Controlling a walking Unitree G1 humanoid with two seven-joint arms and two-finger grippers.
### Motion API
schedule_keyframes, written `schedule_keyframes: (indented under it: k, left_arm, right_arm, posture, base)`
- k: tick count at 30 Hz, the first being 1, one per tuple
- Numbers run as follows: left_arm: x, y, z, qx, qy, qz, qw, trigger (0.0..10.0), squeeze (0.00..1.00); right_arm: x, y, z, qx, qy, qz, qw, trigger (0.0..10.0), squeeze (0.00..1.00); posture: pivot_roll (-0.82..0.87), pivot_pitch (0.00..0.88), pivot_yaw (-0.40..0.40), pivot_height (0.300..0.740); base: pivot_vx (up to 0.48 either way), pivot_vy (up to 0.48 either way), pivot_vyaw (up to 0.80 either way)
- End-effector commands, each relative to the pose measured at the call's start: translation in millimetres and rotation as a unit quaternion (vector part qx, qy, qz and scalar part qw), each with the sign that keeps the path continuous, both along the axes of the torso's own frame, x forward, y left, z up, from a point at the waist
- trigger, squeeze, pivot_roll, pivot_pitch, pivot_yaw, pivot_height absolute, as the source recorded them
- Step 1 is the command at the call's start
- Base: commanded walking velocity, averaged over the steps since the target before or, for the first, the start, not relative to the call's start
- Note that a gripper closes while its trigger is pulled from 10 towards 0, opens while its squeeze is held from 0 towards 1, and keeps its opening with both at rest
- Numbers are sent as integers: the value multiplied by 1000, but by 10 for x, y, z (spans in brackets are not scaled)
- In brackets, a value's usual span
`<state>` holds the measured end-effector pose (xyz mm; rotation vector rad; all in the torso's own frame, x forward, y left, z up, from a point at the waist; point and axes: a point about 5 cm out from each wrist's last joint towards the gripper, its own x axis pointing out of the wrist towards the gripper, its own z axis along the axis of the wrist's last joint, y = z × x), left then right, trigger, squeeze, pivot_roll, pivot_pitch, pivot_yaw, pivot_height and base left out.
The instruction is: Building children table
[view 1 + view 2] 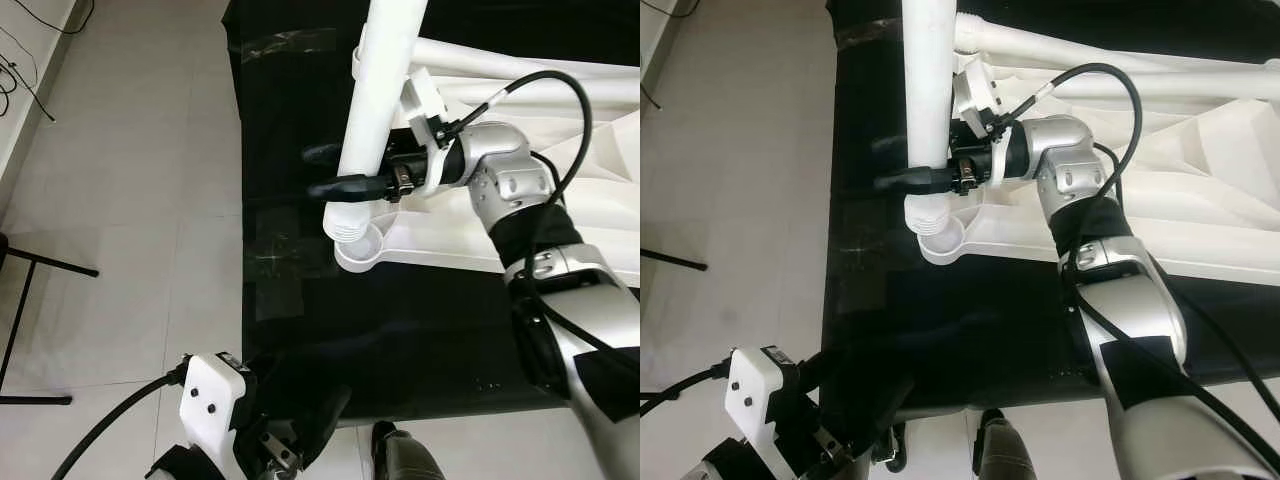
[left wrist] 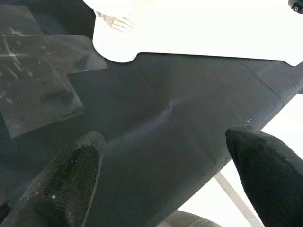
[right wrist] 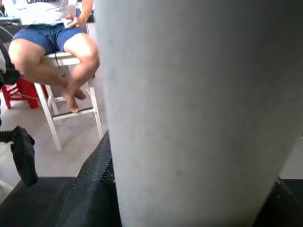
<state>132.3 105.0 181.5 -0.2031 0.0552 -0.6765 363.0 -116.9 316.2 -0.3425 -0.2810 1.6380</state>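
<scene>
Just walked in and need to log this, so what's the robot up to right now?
It is assembling a small white table. The right pincer grips a white table leg upright, its threaded end sitting at the round socket on the corner of the upturned white tabletop, which lies on a black cloth. The left pincer hangs open and empty over the cloth's near edge. A person sits on a white stool in the background.

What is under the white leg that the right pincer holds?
The round socket at the tabletop's corner lies under the leg. The leg's threaded end covers part of the socket's inside.
</scene>
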Motion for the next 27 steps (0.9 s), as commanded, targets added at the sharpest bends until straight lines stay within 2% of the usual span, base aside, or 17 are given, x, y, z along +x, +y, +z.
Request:
schedule_keyframes:
  k: [1,16,27]
  left_arm:
    - [-23,11,-33,8,13,-7,1000,10000,0]
    - [13,34,-22,10,8,-6,1000,10000,0]
    - [18,36,-20,12,8,-4,1000,10000,0]
  right_arm:
    - [-26,13,-33,0,0,13,1000,10000,0]
    - [-149,-33,-127,-17,8,37,999,10000,0]
    - [-104,-97,-245,-34,16,14,999,10000,0]
  posture:
    - [127,356,9,740]
    - [132,344,18,740]
    - [140,351,17,740]
  base:
    - [0,0,0]
    - [0,0,0]
    - [0,0,0]
